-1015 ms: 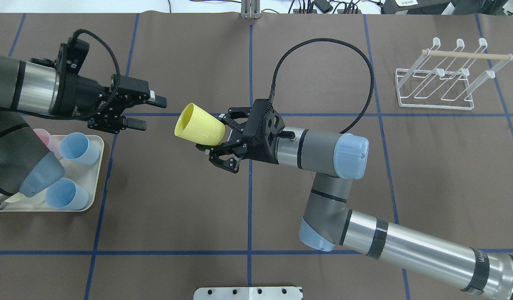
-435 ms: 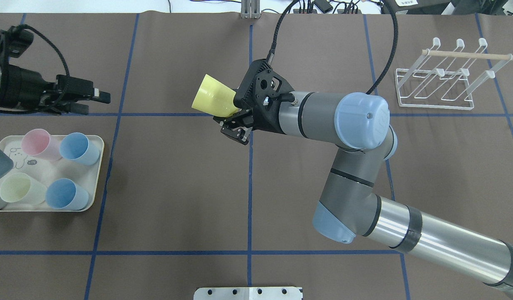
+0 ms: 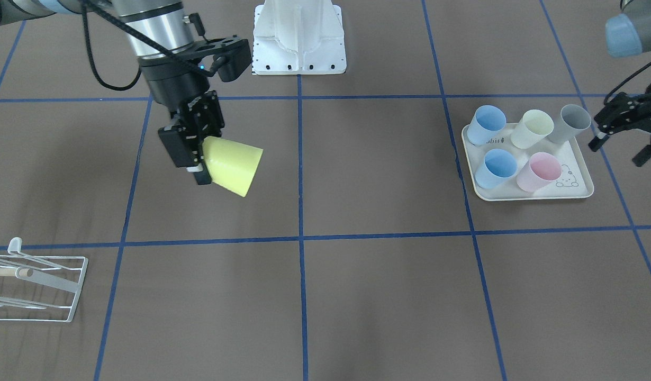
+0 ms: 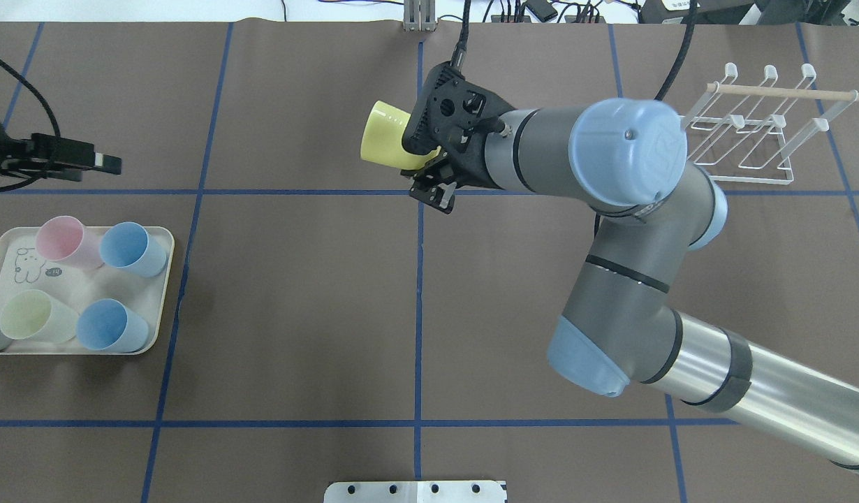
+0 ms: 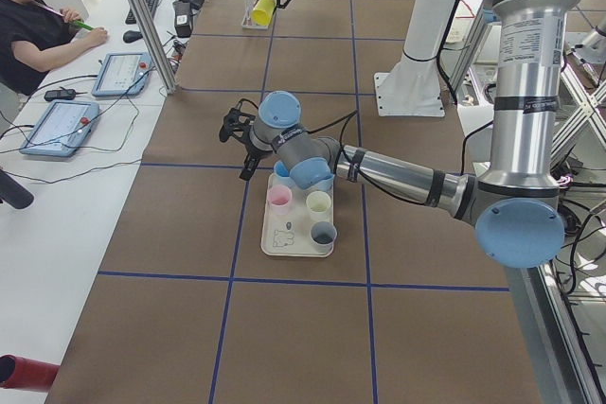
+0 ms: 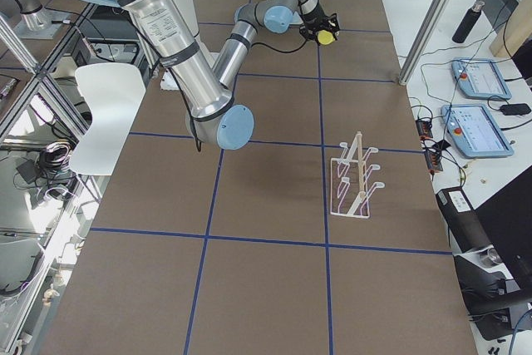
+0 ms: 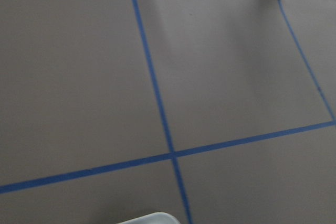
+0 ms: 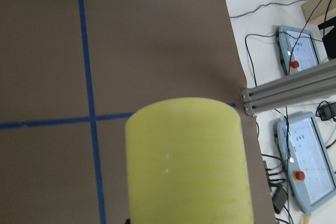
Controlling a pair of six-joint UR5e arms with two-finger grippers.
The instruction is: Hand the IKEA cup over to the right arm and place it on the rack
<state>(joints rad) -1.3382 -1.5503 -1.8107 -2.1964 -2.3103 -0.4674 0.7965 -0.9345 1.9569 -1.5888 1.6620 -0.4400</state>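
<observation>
Brown matting with a blue tape grid covers the worktop, and the yellow cup (image 4: pixel 384 136) hangs above it near the far middle, well apart from the rack (image 4: pixel 740 122) at the far right corner. The right gripper (image 3: pixel 201 159) pinches the cup by its narrow closed end only, so the body points steeply down, with the open mouth tilted toward the robot's left, away from the rack. That hold is the main worry: the walls taper and look smooth, so a quick swing or wrist turn could let the cup creep or pivot in the fingers and drop onto the matting. To go over a prong the mouth has to be brought round and lined up with it, which I judge to be a reorientation with much of the cup hidden behind the gripper. If the rim meets a prong tip or the wooden dowel off-centre, the light wire frame may slide or tip rather than accept the cup. From overhead the right arm's elbow covers part of the rack, so a low sweep could knock it, though the height between them cannot be told. The thick cable (image 4: pixel 681 52) looping off the wrist might also catch a prong. The left gripper (image 3: pixel 622 140) is spread and empty beside the tray (image 4: pixel 14 262), out of the way.
</observation>
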